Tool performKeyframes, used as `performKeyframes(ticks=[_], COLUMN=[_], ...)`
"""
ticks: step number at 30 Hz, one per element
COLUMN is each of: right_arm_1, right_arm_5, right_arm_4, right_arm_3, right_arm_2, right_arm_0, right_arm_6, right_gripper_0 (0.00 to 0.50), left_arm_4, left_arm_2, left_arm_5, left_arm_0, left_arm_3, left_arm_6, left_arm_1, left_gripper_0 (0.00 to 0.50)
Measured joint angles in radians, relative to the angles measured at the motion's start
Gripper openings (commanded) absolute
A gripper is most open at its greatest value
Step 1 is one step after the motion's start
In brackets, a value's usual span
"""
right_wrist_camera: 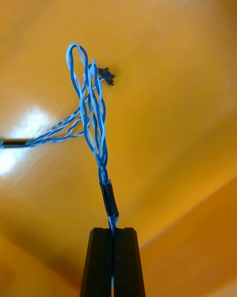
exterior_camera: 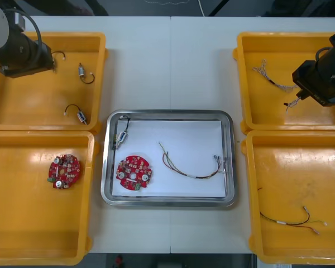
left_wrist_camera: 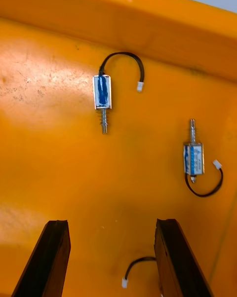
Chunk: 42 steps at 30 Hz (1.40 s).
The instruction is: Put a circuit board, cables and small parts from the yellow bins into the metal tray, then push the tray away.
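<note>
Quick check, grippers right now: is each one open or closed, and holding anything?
Left gripper: open, holding nothing, over the far left yellow bin.
Right gripper: shut on the twisted blue and white cable.

Tray (exterior_camera: pixel 167 114), white inside, between four bins. In it: a board (exterior_camera: pixel 134 172) near its left front corner, a small part (exterior_camera: pixel 121 138) with a black lead at its far left, and a thin cable (exterior_camera: pixel 192 167) right of centre. Far left bin (exterior_camera: pixel 22 111): left arm (exterior_camera: pixel 22 53) over its far corner; a far part (exterior_camera: pixel 81 70) and a near part (exterior_camera: pixel 81 116), apart. Near left bin (exterior_camera: pixel 22 223): a second board (exterior_camera: pixel 63 171). Far right bin (exterior_camera: pixel 268 120): right gripper (exterior_camera: pixel 297 99) at one end of a twisted cable (exterior_camera: pixel 271 78). Near right bin (exterior_camera: pixel 279 167): another cable (exterior_camera: pixel 293 220).
</note>
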Motion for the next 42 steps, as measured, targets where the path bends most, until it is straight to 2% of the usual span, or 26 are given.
performKeyframes(ticks=[8, 16, 18, 27, 35, 39, 42], right_arm_1=[-0.001, -0.007, -0.013, -0.049, -0.065, -0.065, -0.064], right_arm_5=[0.199, 0.205, 0.205, 0.206, 0.206, 0.206, 0.206], right_arm_4=[0.0, -0.028, -0.055, -0.307, -0.393, -0.436, -0.433], right_arm_3=[-0.201, -0.39, -0.438, -0.622, -0.771, -0.796, -0.796], right_arm_2=[-0.002, 0.003, 0.016, 0.089, 0.219, 0.287, 0.338], right_arm_0=[0.001, 0.003, 0.004, 0.005, 0.006, 0.006, 0.006], right_arm_6=[0.028, 0.263, 0.279, 0.477, 0.659, 0.768, 0.856], right_gripper_0=[0.0, 0.0, 0.0, 0.0, 0.0, 0.0, 0.0], left_arm_4=[0.0, -0.002, -0.006, -0.031, -0.07, -0.083, -0.088], left_arm_2=[-0.009, -0.063, -0.072, -0.092, -0.148, -0.168, -0.169], left_arm_5=[-0.185, -0.367, -0.401, -0.581, -0.715, -0.766, -0.776], left_arm_0=[-0.002, -0.025, -0.031, -0.053, -0.053, -0.054, -0.054], left_arm_3=[0.135, 0.283, 0.309, 0.414, 0.445, 0.474, 0.491], left_arm_6=[0.0, -0.002, -0.007, -0.055, -0.066, -0.074, -0.09], left_arm_1=[-0.002, -0.01, -0.016, -0.063, -0.074, -0.076, -0.077], left_gripper_0=[0.5, 0.5, 0.5, 0.5, 0.5, 0.5, 0.5])
